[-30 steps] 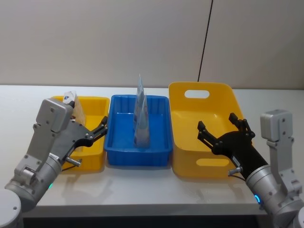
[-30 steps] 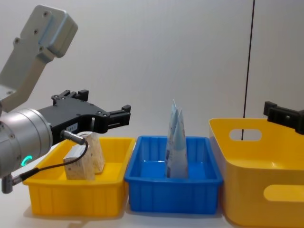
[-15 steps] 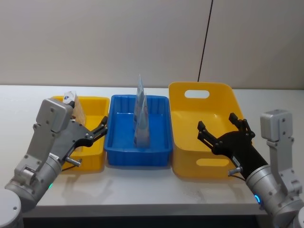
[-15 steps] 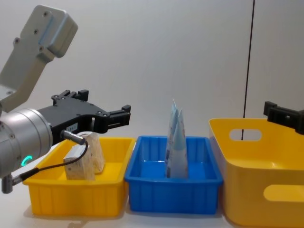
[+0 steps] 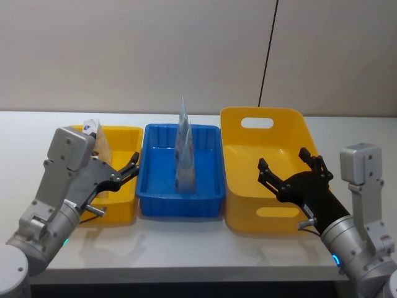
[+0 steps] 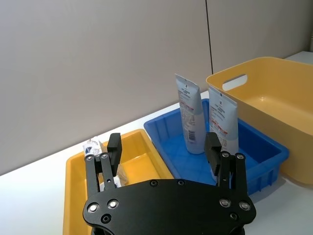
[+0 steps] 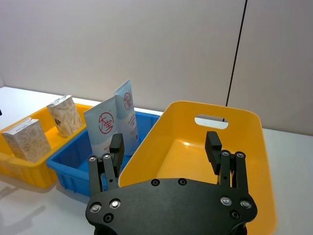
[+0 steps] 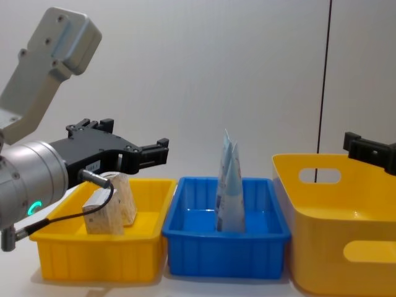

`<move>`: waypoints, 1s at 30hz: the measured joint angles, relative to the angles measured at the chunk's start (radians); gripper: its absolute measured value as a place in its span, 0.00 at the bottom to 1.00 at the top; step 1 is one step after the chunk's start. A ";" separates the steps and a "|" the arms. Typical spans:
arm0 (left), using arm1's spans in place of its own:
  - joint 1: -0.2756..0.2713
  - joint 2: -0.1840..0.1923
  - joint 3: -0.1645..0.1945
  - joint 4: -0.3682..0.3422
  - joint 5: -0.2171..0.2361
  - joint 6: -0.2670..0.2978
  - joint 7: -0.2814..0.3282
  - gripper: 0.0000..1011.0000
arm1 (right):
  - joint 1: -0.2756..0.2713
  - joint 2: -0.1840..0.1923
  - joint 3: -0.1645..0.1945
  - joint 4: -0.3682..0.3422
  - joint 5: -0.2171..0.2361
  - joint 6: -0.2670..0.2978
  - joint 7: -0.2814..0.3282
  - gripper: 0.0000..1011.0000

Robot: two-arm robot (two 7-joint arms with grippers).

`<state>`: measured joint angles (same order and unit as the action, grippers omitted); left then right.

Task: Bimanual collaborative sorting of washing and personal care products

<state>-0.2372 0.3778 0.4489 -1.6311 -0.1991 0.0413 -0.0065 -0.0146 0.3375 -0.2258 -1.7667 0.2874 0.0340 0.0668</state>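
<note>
This looks like a robotics lab or test room, laid out as a sorting station. A plain white table (image 5: 186,248) stands against a pale, smooth wall (image 5: 124,56), down which one thin dark line (image 5: 268,49) runs; seam or cable, I cannot tell. On the table three plastic bins sit side by side in a neat row: a small yellow bin (image 5: 121,208), a blue bin (image 5: 180,207) and a large yellow bin (image 5: 248,214) with handle cut-outs. Two grey machine arms, the left arm (image 5: 59,186) and the right arm (image 5: 360,186), reach in over the table's near edge, ending in the black left claw (image 5: 131,167) and right claw (image 5: 282,156).
</note>
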 joint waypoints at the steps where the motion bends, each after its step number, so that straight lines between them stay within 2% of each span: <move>1: -0.001 -0.002 -0.002 -0.003 0.000 0.013 0.002 0.99 | 0.000 0.000 0.000 0.000 0.000 0.000 0.000 0.99; 3: -0.002 -0.004 -0.002 -0.004 0.000 0.017 0.003 0.99 | 0.000 0.000 0.000 0.000 0.000 0.000 0.000 0.99; 18: -0.043 -0.046 -0.024 -0.001 -0.022 0.192 0.021 0.99 | 0.000 0.000 0.000 0.000 0.000 0.000 0.000 0.99; 30: -0.061 -0.082 -0.069 0.027 -0.065 0.302 0.034 0.99 | 0.000 0.000 0.000 0.000 0.000 0.000 0.000 0.99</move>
<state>-0.2985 0.2962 0.3804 -1.6036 -0.2641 0.3434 0.0271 -0.0146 0.3375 -0.2258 -1.7668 0.2873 0.0340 0.0668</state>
